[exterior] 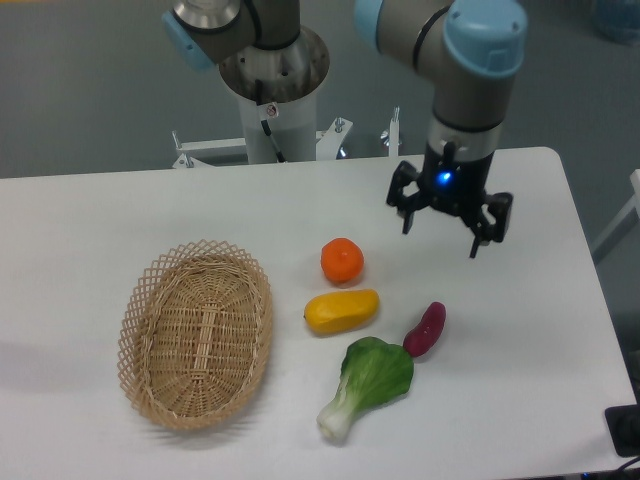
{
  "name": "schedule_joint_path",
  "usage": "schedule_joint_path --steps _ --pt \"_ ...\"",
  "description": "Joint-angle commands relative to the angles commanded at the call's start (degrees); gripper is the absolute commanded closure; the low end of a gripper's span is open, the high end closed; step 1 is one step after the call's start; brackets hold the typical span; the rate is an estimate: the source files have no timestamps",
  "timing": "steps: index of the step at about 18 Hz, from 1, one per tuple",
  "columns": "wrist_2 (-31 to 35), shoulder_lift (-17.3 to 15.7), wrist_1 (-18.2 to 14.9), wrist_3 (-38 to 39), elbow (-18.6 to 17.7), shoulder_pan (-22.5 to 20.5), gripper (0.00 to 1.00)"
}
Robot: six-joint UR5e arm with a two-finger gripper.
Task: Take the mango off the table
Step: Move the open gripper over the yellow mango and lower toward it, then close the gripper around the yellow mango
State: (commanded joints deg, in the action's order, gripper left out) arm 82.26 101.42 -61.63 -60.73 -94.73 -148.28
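The mango point(342, 311) is a smooth yellow-orange oblong fruit lying on the white table point(100, 220), just below a round orange point(342, 260). My gripper point(441, 236) hangs above the table to the upper right of the mango, well apart from it. Its fingers point down and stand spread, open, with nothing between them.
A woven wicker basket point(196, 334) sits left of the fruit. A purple-red sweet potato point(425, 329) and a green leafy vegetable point(368, 383) lie right of and below the mango. The robot's base column point(271, 90) stands at the table's far edge.
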Motion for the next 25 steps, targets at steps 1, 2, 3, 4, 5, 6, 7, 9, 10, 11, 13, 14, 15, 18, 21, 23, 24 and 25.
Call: schedule_joint_path --steps 1,2,3,4,5,6,7,9,10,11,13,14,15,18,21,23,24,25 --pt "0.0 0.0 1.8 0.0 -1.7 0.5 0.00" --pt "0.0 0.1 3.6 -0.1 -3.3 1.1 0.00" --pt "0.0 0.2 4.9 -0.6 -4.6 1.5 0.00" --pt "0.0 0.4 5.8 -0.9 -5.7 1.9 0.00" --pt "0.0 1.0 6.1 -2.6 -6.2 2.6 0.00" --pt "0.1 1.2 6.1 -5.1 -6.4 3.2 0.00" --pt "0.3 1.5 6.1 -6.8 -6.9 3.3 0.00" --pt "0.4 2.0 6.1 -9.6 -8.2 3.7 0.00" --pt "0.4 2.6 6.1 -11.5 -8.5 4.2 0.00" --pt "0.4 2.9 6.1 -12.7 -8.7 4.6 0.00" --pt "0.4 4.0 6.1 -13.1 -8.7 5.4 0.00" --pt "0.6 5.0 6.2 -13.2 -8.8 6.0 0.00" --pt "1.7 5.8 6.3 -13.3 -9.0 6.9 0.00" --pt "7.9 8.1 8.4 -13.2 -9.4 9.9 0.00" --pt "9.2 8.8 14.0 -12.6 -12.6 10.4 0.00" --pt "9.2 9.4 17.8 -12.3 -14.2 10.5 0.00" --pt "9.2 10.1 19.2 -11.7 -14.5 10.9 0.00" --pt "9.3 10.4 20.1 -11.3 -14.6 11.3 0.00"
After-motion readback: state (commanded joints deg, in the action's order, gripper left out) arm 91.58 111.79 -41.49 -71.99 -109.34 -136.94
